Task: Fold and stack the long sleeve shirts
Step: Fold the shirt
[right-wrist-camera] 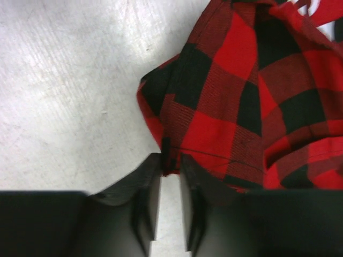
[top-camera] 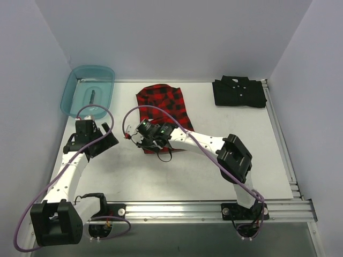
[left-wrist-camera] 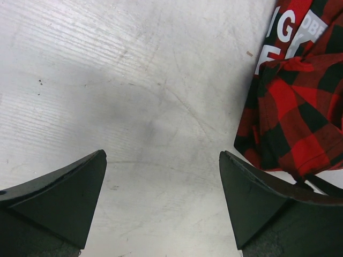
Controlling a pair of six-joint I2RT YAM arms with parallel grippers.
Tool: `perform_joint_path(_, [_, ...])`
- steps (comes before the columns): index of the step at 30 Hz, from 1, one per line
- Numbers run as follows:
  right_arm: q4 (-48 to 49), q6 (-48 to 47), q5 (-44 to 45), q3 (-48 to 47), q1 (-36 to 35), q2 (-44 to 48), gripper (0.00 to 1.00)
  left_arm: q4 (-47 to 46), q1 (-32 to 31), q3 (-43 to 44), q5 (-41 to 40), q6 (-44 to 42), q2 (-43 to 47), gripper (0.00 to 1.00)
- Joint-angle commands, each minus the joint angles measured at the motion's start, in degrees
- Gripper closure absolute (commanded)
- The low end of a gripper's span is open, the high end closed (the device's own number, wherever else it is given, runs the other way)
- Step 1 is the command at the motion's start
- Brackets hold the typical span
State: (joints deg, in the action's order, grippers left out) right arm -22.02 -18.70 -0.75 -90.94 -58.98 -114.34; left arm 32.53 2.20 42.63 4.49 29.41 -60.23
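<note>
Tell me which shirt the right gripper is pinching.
The red-and-black plaid shirt in the middle of the table: the right gripper pinches its edge. The black shirt lies folded at the far right, untouched.

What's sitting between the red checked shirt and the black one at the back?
Nothing. In the top view, only bare white table separates the red plaid shirt from the black shirt.

Counter [top-camera: 177, 171]: white, scuffed.
Plaid shirt [top-camera: 162, 104]: red-black, bunched; near edge between the right fingers [right-wrist-camera: 146, 199], just right of the left fingers [left-wrist-camera: 59, 198].
Black shirt [top-camera: 239, 92]: folded, well beyond and right of the right fingers.
Bin [top-camera: 87, 91]: teal, beyond the left fingers.
</note>
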Motion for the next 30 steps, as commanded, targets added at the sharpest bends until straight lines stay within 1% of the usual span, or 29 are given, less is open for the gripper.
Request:
perform_joint_path(1, [-2.0,-1.4,3.7,-3.7,0.4,-0.2,0.82,-2.9,0.1,-0.6,-0.5,-1.4,-0.1,0.05])
perform_joint_path(2, [-2.1,-1.6,3.8,-4.2,0.6,-0.4,0.86,-3.1,0.2,-0.6,-0.4,-1.5,-0.2,0.05])
perform_joint_path(4, [-2.4,-1.7,3.6,-5.8,1.3,-0.4,0.96,-3.0,0.2,-0.6,-0.2,-1.6,-0.3,0.05])
perform_joint_path(5, [-2.6,-1.7,3.5,-6.4,2.2,-0.5,0.99,-3.1,0.2,-0.7,0.0,-1.6,-0.3,0.05])
perform_joint_path(6, [-2.7,-1.6,3.5,-7.0,2.6,-0.8,1.00,-3.3,0.2,-0.8,0.2,-1.7,-0.3,0.05])
perform_joint_path(11, [-2.8,-2.0,4.4,-11.4,6.2,-2.5,1.00,-3.6,0.1,-1.0,0.8,-1.6,-0.3,0.05])
perform_joint_path(15, [-2.7,-2.2,5.5,-16.3,10.2,-6.2,1.00,-3.9,0.2,-1.2,1.7,-1.8,-0.5,0.05])
perform_joint_path(21, [-0.8,-2.2,8.1,-22.7,13.0,-11.5,1.00,-4.8,0.1,-1.6,3.9,-2.1,-0.8,0.05])
perform_joint_path(26, [1.4,1.5,9.8,-22.8,15.3,-13.5,1.00,-5.9,-0.1,-2.2,6.4,-2.3,-0.6,0.05])
perform_joint_path(30, [3.8,5.1,9.9,-20.5,16.8,-12.5,1.00,-6.9,-0.5,-2.4,7.9,-2.4,-0.7,0.05])
